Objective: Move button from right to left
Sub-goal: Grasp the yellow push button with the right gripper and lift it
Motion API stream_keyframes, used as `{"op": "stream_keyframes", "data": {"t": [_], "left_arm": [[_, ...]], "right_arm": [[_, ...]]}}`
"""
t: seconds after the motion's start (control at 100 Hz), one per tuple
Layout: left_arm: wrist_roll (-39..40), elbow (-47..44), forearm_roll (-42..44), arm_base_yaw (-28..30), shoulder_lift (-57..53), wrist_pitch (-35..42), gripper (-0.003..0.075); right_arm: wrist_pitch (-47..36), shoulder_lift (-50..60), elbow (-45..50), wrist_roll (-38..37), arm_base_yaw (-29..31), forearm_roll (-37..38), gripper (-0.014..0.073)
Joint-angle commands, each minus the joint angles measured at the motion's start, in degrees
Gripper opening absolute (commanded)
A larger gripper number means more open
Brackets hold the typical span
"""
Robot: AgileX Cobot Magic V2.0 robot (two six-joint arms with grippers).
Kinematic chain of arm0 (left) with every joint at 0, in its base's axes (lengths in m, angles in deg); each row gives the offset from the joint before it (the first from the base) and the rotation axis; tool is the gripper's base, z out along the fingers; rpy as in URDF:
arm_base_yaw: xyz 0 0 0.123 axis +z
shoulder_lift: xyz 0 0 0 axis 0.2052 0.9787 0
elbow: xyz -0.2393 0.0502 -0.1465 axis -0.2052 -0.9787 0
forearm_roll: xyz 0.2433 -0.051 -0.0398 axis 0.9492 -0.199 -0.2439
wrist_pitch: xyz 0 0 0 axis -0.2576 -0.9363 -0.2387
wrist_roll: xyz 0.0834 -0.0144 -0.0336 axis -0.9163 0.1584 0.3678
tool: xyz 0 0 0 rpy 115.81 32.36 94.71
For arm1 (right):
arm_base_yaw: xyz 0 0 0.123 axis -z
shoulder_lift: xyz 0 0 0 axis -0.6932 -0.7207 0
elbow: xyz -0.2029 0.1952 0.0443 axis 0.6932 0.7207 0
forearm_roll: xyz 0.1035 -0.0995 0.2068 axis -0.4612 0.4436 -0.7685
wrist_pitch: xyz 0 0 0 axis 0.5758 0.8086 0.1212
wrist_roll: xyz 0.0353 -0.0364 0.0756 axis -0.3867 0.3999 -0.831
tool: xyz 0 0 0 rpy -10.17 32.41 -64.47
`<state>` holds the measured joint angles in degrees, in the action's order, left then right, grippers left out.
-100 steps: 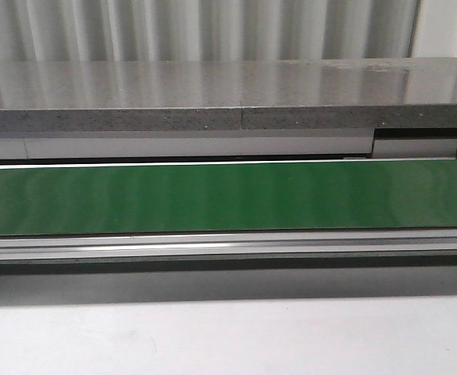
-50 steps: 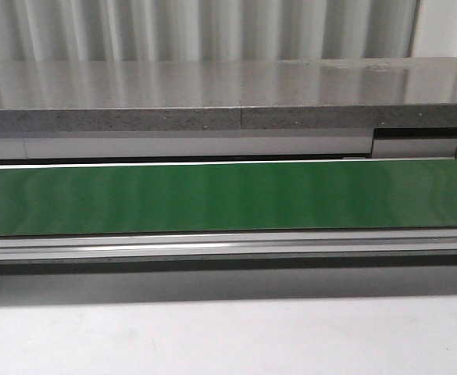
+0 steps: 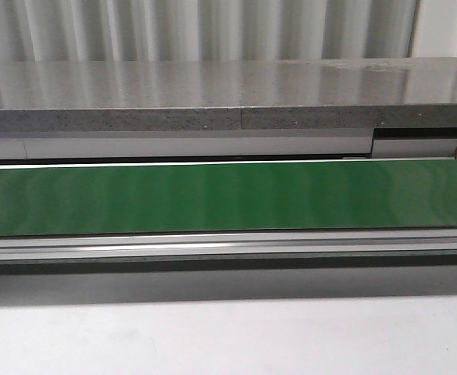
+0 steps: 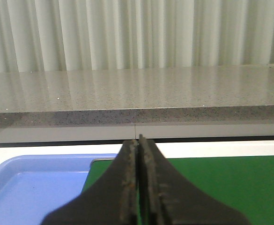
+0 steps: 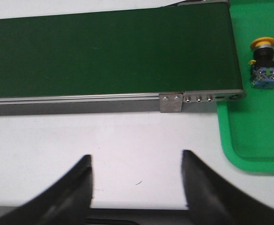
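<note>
A: Where is the button [image 5: 263, 63] sitting?

B: It is lying on the green tray [image 5: 249, 140], just past the end of the green conveyor belt [image 5: 108, 51], on the right side of the scene. Its yellow-orange cap is pointing away from the right arm's camera and its blue block is facing toward it. It is standing apart from the belt's metal end bracket [image 5: 202, 98], and nothing is touching it.

A: What is the right gripper [image 5: 137, 180] doing?

B: It is hanging over the white table [image 5: 127, 140] with its two black fingers spread wide and nothing between them. The button is lying well off to one side of it.

A: And the left gripper [image 4: 139, 145]?

B: Its fingers are pressing flat together with nothing between them. It is hovering where a blue tray [image 4: 33, 192] is meeting the belt, with a grey speckled counter [image 4: 137, 89] running behind.

A: Is the front camera showing either arm?

B: No, it is showing only the belt, the counter and the table.
</note>
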<state>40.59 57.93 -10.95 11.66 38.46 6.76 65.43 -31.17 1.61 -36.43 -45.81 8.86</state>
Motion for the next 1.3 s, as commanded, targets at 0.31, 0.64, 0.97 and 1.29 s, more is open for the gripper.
{"op": "stream_keyframes", "data": {"t": [0.31,0.64,0.97,1.29], "left_arm": [[0.27,-1.42,-0.29,-0.41,-2.07,4.51,-0.0020],[0.27,-1.42,-0.29,-0.41,-2.07,4.51,-0.0020],[0.27,-1.42,-0.29,-0.41,-2.07,4.51,-0.0020],[0.27,-1.42,-0.29,-0.41,-2.07,4.51,-0.0020]], "right_arm": [[-4.13,-6.03,-5.61,-9.03,0.38,12.06,0.0646],[-8.46,-19.70,-11.09,-9.43,6.33,16.81,0.0646],[-19.78,-35.88,-13.33,1.01,21.75,5.88,0.0646],[-23.67,-52.39,-18.57,4.10,29.68,3.48,0.0646]]}}
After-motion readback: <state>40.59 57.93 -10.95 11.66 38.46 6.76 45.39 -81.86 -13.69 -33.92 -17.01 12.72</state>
